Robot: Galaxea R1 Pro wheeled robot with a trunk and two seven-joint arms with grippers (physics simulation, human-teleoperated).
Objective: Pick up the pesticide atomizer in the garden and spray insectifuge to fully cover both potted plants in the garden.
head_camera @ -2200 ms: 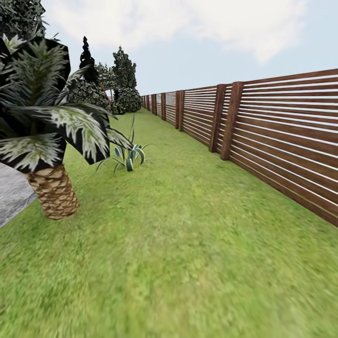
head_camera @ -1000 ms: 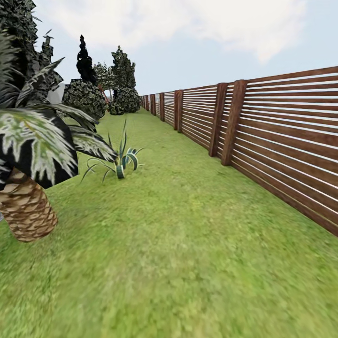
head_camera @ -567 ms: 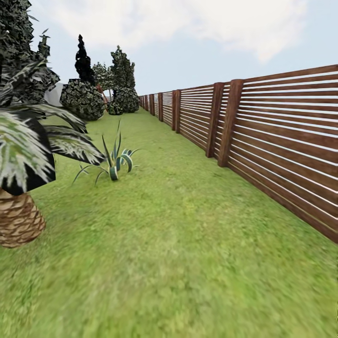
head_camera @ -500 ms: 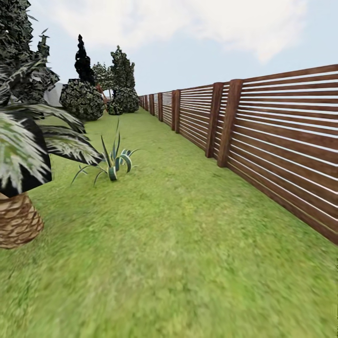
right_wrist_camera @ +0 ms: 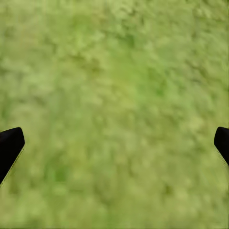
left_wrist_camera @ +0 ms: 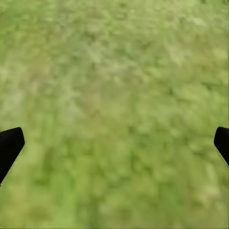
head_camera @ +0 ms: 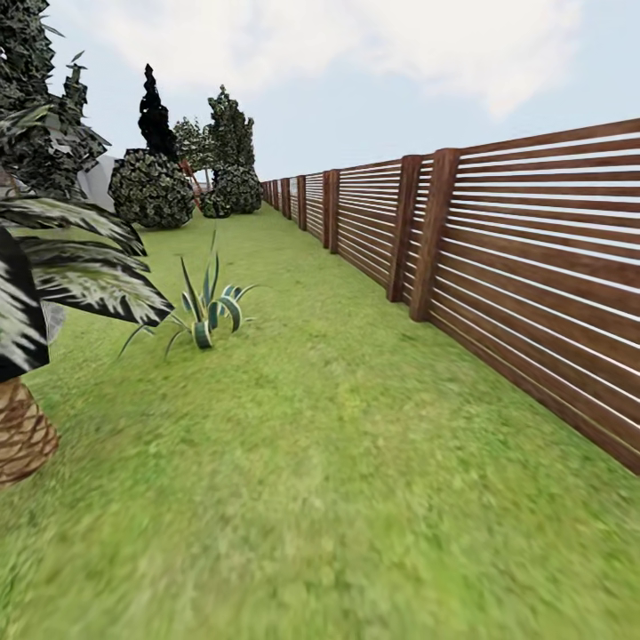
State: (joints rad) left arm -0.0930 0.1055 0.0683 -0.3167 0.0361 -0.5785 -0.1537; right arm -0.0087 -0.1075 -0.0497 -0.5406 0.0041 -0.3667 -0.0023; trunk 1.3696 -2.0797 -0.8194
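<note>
Lawn [head_camera: 356,462] of the garden is seen stretching far ahead, bounded on the right by a brown slatted fence [head_camera: 533,276]. At near left a scaly palm trunk [head_camera: 22,436] is cut by the edge, with a spiky grass clump [head_camera: 203,311] beyond it and dark trees [head_camera: 151,169] far off. The left gripper [left_wrist_camera: 114,148] and right gripper [right_wrist_camera: 114,148] are held spread wide over blurred grass.

Fence [head_camera: 498,258] bounds the lawn [head_camera: 338,462] on the right; palm [head_camera: 36,338] left.
</note>
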